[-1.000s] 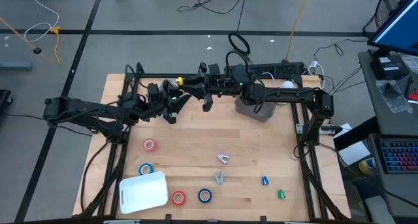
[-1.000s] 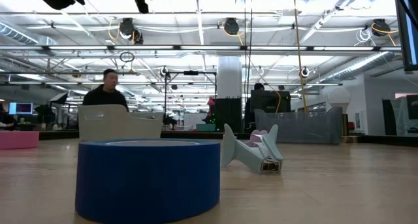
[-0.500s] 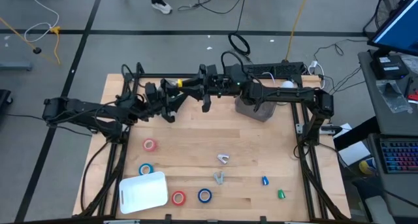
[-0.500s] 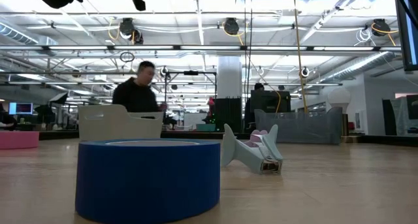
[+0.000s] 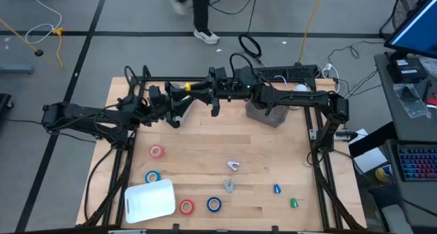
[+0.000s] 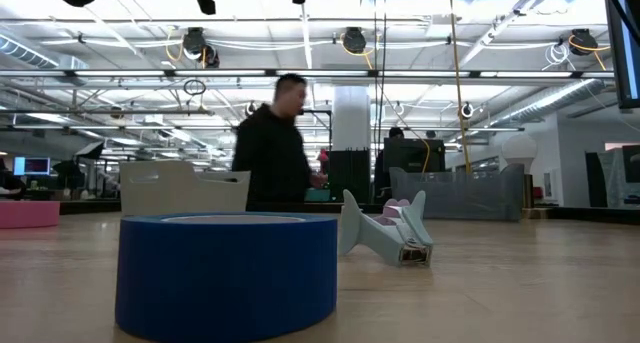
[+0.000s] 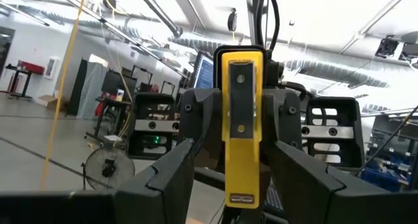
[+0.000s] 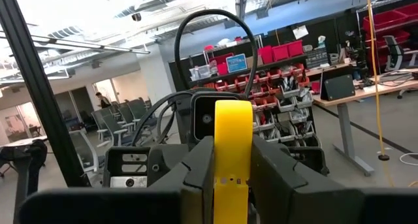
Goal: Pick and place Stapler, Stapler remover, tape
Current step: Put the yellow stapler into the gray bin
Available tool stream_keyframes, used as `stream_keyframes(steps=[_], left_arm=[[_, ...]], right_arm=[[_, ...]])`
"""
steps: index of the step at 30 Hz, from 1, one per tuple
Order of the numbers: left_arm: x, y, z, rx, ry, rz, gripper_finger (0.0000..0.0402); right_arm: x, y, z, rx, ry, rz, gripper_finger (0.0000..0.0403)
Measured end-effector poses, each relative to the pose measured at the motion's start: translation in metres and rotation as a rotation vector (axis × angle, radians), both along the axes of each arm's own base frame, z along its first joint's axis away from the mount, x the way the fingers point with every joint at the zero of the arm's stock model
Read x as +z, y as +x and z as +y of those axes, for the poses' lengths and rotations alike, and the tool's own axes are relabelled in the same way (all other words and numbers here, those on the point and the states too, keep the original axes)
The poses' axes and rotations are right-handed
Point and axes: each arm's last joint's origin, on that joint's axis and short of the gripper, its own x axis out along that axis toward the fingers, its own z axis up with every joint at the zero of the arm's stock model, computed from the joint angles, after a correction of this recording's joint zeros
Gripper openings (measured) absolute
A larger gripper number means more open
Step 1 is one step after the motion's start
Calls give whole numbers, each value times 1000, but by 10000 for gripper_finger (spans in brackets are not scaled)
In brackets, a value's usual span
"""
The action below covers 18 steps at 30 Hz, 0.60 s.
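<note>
Currently both arms raised at table's rear: left gripper (image 5: pixel 179 104) is open and right gripper (image 5: pixel 208 92) alone clamps yellow stapler (image 5: pixel 188 86). Rigid, light plastic; grip mid-body. Tape rolls (image 5: pixel 156 151) lie near front-left, beside white bin (image 5: pixel 149 200).

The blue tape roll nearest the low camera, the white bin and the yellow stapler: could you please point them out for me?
blue tape roll (image 6: pixel 228 273), low view, on its curved outer wall.
white bin (image 5: pixel 149 200), high view, on its pale floor.
yellow stapler (image 7: pixel 240 129), left wrist view, on its yellow body.
</note>
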Motion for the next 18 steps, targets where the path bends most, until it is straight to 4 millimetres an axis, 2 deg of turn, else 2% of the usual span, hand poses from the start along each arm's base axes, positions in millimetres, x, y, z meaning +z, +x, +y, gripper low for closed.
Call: stream_keyframes(steps=[18], left_arm=[[-7, 3, 0, -19, -49, 70, 198]], right_arm=[[1, 0, -1, -30, 6, -17, 73]])
